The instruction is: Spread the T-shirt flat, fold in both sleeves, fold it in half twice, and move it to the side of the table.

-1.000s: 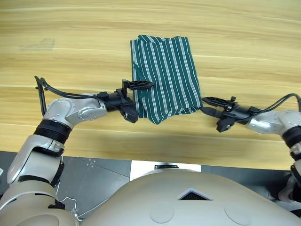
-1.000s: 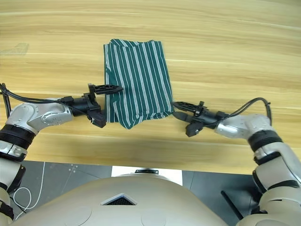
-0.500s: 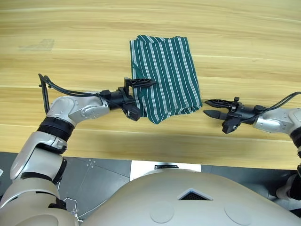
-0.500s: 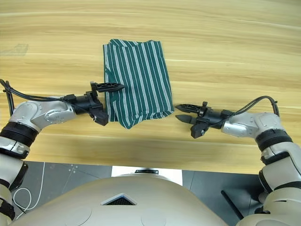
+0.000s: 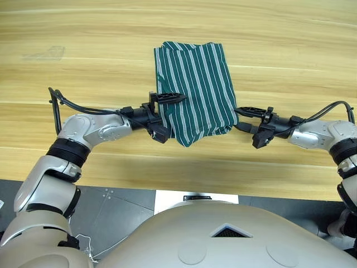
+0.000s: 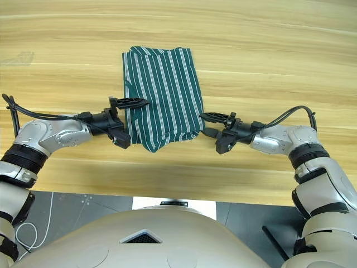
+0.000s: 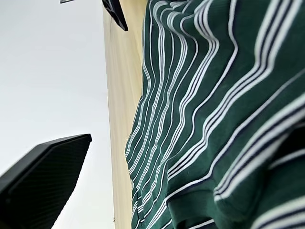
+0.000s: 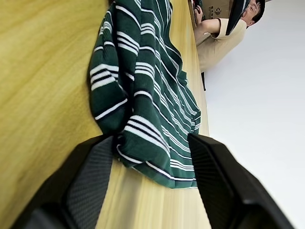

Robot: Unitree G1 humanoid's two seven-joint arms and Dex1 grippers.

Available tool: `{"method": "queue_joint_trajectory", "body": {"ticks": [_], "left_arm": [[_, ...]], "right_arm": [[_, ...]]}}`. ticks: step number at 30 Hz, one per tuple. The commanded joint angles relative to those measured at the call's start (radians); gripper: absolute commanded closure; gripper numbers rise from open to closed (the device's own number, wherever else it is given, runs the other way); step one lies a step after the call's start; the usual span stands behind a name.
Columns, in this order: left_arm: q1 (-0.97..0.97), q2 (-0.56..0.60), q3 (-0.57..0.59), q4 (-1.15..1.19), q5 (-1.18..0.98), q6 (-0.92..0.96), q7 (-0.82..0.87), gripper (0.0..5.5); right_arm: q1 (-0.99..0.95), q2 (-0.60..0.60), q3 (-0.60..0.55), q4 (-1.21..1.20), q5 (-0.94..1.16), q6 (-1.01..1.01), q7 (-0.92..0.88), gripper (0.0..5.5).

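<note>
The T-shirt, green with white stripes, lies folded into a narrow rectangle in the middle of the wooden table. My left gripper is open at the shirt's near left edge, with one finger over the cloth and the other under it. At the near right corner my right gripper is open too. In the right wrist view its fingers straddle that corner of the T-shirt close up. The left wrist view has the striped T-shirt right in front of one finger.
Bare wood stretches far to the left, right and back of the shirt. The table's front edge runs just behind both forearms, with dark floor below it.
My right gripper drew back to the right, then came in again to the shirt's near right corner. The left gripper edged slightly towards the shirt. The shirt has not moved.
</note>
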Motion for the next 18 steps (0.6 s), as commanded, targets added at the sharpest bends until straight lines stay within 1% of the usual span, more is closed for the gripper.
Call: {"method": "queue_joint_trajectory", "body": {"ticks": [1,4,7,10,12,15,18], "left_arm": [[0.070,-0.020,-0.100,0.067,0.121,0.027,-0.071,0.12],[0.067,-0.025,-0.105,0.067,0.123,0.028,-0.069,0.12],[0.068,-0.027,-0.114,0.072,0.127,0.024,-0.067,0.12],[0.067,-0.027,-0.117,0.071,0.129,0.023,-0.063,0.12],[0.072,-0.029,-0.120,0.073,0.129,0.025,-0.062,0.44],[0.077,-0.031,-0.130,0.078,0.127,0.026,-0.065,0.92],[0.076,-0.027,-0.143,0.080,0.126,0.023,-0.065,1.52]], "right_arm": [[0.048,0.005,0.061,0.068,-0.100,0.060,0.050,2.46],[0.048,0.017,0.062,0.075,-0.093,0.061,0.038,2.46],[0.042,0.030,0.066,0.092,-0.088,0.069,0.034,2.87],[0.039,0.040,0.069,0.098,-0.089,0.068,0.032,3.50],[0.037,0.045,0.072,0.102,-0.088,0.067,0.031,3.89],[0.038,0.053,0.073,0.107,-0.082,0.068,0.029,4.21],[0.036,0.059,0.074,0.112,-0.079,0.070,0.030,4.52]]}}
